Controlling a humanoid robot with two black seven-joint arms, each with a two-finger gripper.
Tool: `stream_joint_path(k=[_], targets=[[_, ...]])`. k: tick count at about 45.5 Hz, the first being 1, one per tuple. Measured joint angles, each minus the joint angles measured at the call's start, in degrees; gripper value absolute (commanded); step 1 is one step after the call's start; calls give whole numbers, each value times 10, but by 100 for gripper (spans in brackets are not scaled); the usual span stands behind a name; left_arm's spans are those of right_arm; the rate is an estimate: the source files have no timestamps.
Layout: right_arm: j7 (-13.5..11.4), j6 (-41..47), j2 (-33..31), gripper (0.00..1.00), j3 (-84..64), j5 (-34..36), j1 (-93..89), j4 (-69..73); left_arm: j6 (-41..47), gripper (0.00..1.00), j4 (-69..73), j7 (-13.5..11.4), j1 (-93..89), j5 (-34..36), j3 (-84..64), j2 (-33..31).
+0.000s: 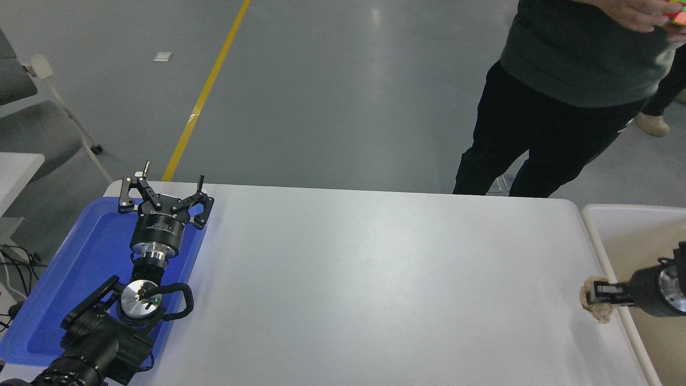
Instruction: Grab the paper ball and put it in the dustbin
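Note:
The paper ball (pixel 596 306), a small tan crumpled wad, is held in my right gripper (pixel 594 296), which is shut on it. The ball hangs above the table's right edge, just left of the dustbin's white rim (pixel 604 252). The dustbin has a beige inside (pixel 651 246) and stands at the right of the table. My right arm comes in from the right edge over the bin. My left gripper (pixel 163 188) is open and parked over the blue tray (pixel 80 268) at the lower left.
A white table (pixel 375 279) fills the middle. A person in dark trousers (pixel 536 134) stands at the far right side, hands (pixel 638 13) holding a small coloured thing. A chair (pixel 32 118) stands at the far left.

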Motion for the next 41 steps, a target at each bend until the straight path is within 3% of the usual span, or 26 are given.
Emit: stream_joint_path(k=[8,16,41], targets=[[-9,45,-32,0,-81,-10,153,72,0,100,0,1,0,0,0,0],[-12,81,-24,0,-182,-5,305,126,0,100,-1,1,-1,0,0,0],[-11,148,136,0,-372,101,598,224,0,100,0,0,0,0,0,0]])
